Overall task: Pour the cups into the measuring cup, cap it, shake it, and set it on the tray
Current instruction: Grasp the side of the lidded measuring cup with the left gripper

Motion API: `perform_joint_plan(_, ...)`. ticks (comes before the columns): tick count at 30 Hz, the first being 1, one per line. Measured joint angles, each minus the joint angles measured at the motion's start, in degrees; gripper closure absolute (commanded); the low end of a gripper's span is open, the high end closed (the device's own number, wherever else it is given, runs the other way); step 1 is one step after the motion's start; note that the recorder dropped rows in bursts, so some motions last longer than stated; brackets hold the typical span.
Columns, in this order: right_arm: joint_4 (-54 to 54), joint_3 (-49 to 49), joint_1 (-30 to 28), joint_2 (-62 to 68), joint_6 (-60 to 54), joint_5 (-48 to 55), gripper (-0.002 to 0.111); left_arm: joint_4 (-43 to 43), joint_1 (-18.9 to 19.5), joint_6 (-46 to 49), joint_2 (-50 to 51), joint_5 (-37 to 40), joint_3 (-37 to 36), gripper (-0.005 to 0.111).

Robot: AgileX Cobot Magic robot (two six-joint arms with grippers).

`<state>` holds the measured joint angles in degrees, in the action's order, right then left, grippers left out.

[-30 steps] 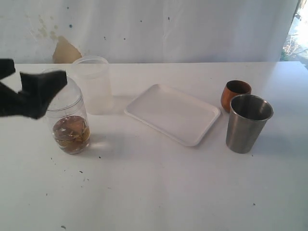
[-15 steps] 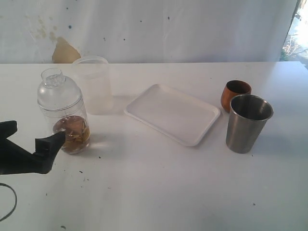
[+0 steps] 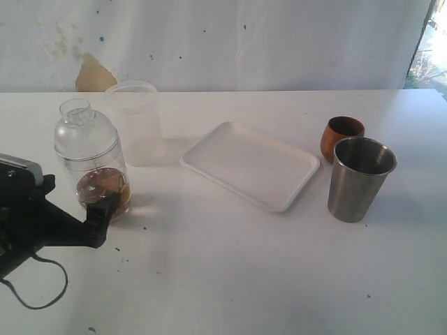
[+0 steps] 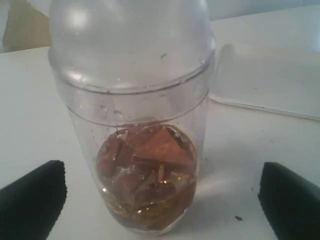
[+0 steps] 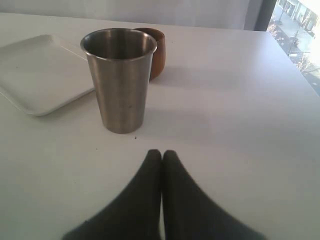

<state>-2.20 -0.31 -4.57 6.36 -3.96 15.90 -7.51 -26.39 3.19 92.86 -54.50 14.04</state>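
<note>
- Measuring cup [image 3: 98, 185] stands upright on the table, well off the tray's [image 3: 251, 164] left end. It holds brown liquid with chunks in its lower part.
- Cap [image 3: 84, 132] sits on the cup, its dome seated on the rim. How firmly it is pressed on cannot be told.
- Left gripper [image 4: 160, 200] is well above the table on the side of the cup away from the tray. Its fingers are spread wide and released, one to each side of the cup, touching nothing.
- Frosted cup [image 3: 136, 122] stands just behind the measuring cup, nearer the tray, close enough to be bumped.
- Wooden cup [image 3: 340, 136] and tumbler [image 3: 360, 181] stand upright just past the tray's right end, the tumbler in front.
- Right gripper [image 5: 161, 160] hangs near the tumbler, fingers clenched together on nothing.
- Step, as I judge it: pouring and capping look done, and the grasp for the shake is being set up.
- Next move calls for sliding the open fingers forward around the cup's body, below the cap seam, then closing firmly enough that the smooth wall does not slip during shaking.
</note>
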Motion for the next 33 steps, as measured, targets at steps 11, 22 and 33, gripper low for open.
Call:
perform_joint_plan(11,0.0,0.0,0.0,0.0,0.0,0.0,0.108,-4.9,0.0,0.4,10.5,-6.1,6.8,0.002)
perform_joint_plan(22,0.0,0.0,0.0,0.0,0.0,0.0,0.108,-6.8,0.0,1.7,14.6,-7.7,12.7,0.002)
perform_joint_plan(33,0.0,0.0,0.0,0.0,0.0,0.0,0.108,-7.2,0.0,2.8,16.4,-4.8,17.3,0.002)
